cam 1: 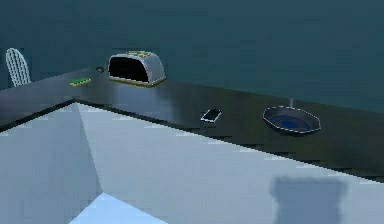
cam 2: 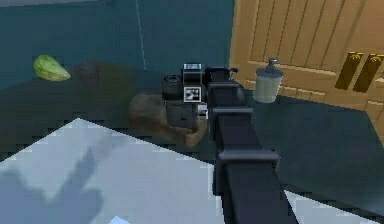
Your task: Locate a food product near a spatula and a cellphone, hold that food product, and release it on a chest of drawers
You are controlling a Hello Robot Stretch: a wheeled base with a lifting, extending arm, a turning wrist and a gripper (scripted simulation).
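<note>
the hand [cam 2: 172, 100] sits at a brown lump [cam 2: 148, 112], likely the food, on the dark surface [cam 2: 310, 140] left of centre; i can't tell whether it holds anything, so carrying and release look not yet done.

A dark countertop [cam 1: 170, 100] wraps round the corner here, and in the forward view it carries a silver toaster [cam 1: 137, 67], a small green flat thing [cam 1: 79, 81] to its left, a cellphone [cam 1: 210, 115] lying flat, and a shallow dark pan [cam 1: 291, 120] near the phone. In the arm side view the same dark top [cam 2: 320, 130] bears a green leafy lump [cam 2: 52, 68], a brown rounded lump [cam 2: 148, 108] that may be bread, and a small pale bottle [cam 2: 267, 82] near the wooden doors.
</note>
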